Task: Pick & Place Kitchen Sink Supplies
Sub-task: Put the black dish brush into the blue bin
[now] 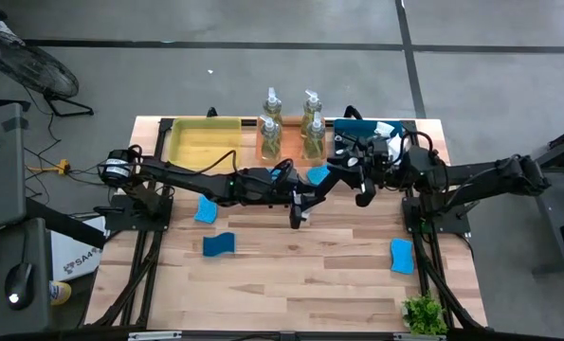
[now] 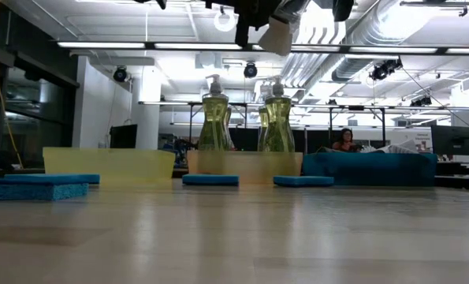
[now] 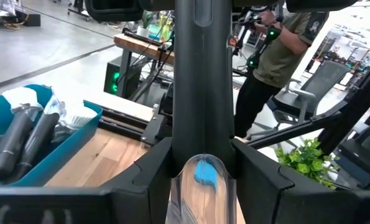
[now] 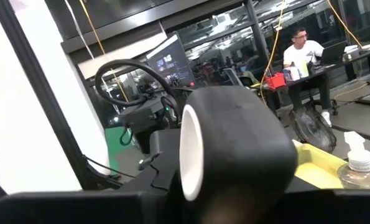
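A dark-handled dish brush point(image 1: 324, 189) hangs high above the table's middle, between my two grippers. My left gripper point(image 1: 300, 204) is shut on its handle. My right gripper point(image 1: 350, 175) is shut on its other end, a dark round piece with a white face point(image 4: 234, 149). In the low view the pale end point(image 2: 277, 35) by my left gripper shows far above the tabletop. Several blue sponges point(image 1: 219, 244) lie flat on the wood. Clear bottles of yellowish soap point(image 1: 270, 137) stand in the orange tray point(image 1: 291, 152). More brushes point(image 3: 29, 137) lie in the blue tray point(image 1: 362, 128). My left gripper pinches the brush's dark handle point(image 3: 200, 146) between its two fingers point(image 3: 153, 171), coming level from the table's left. The handle runs on away from the fingers toward the right arm. The brush is lifted clear of the table. My right gripper has the brush's thick round end point(image 4: 247, 168) between its fingers, coming about level from the table's right. That end fills the wrist view and hides the fingertips, so the exact place of contact does not show. The brush is clear of the table.
The yellow tray point(image 1: 204, 142) stands at the far left, next to the orange tray and the blue tray. A small green plant point(image 1: 424, 313) stands at the near right corner. Bare wood lies along the near edge. A person point(image 3: 278, 56) stands beyond the table.
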Action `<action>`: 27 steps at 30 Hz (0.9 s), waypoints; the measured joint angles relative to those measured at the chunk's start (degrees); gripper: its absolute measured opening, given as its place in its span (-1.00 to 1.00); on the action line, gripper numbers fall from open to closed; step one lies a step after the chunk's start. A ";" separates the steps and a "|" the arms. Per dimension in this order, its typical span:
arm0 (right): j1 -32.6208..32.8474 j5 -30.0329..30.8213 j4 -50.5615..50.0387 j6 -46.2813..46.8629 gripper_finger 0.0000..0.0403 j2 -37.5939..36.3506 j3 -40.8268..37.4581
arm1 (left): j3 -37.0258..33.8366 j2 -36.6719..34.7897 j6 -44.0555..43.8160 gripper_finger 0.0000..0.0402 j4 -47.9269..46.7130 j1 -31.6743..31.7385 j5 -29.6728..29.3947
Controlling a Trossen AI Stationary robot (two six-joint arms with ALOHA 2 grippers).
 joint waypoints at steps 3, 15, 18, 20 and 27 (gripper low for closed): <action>-0.73 0.14 -1.53 0.02 -0.53 0.00 0.07 | -0.04 0.00 -0.07 -0.24 -0.36 0.04 -0.71; -5.50 -0.79 -8.02 1.25 -0.53 -1.18 0.11 | -0.07 -0.56 -1.91 0.26 -1.44 0.11 -1.11; -6.89 -1.72 -10.12 1.70 -0.53 -2.28 0.13 | -0.07 -1.12 -1.47 0.36 -2.33 0.20 -0.65; -7.72 -3.09 -10.27 1.68 -0.53 -2.38 0.11 | -0.07 -1.76 -1.49 0.41 -3.96 0.20 -0.73; -8.97 -5.14 -10.25 1.59 -0.53 -2.60 0.04 | -0.04 -1.77 -1.50 0.51 -4.00 0.20 -0.28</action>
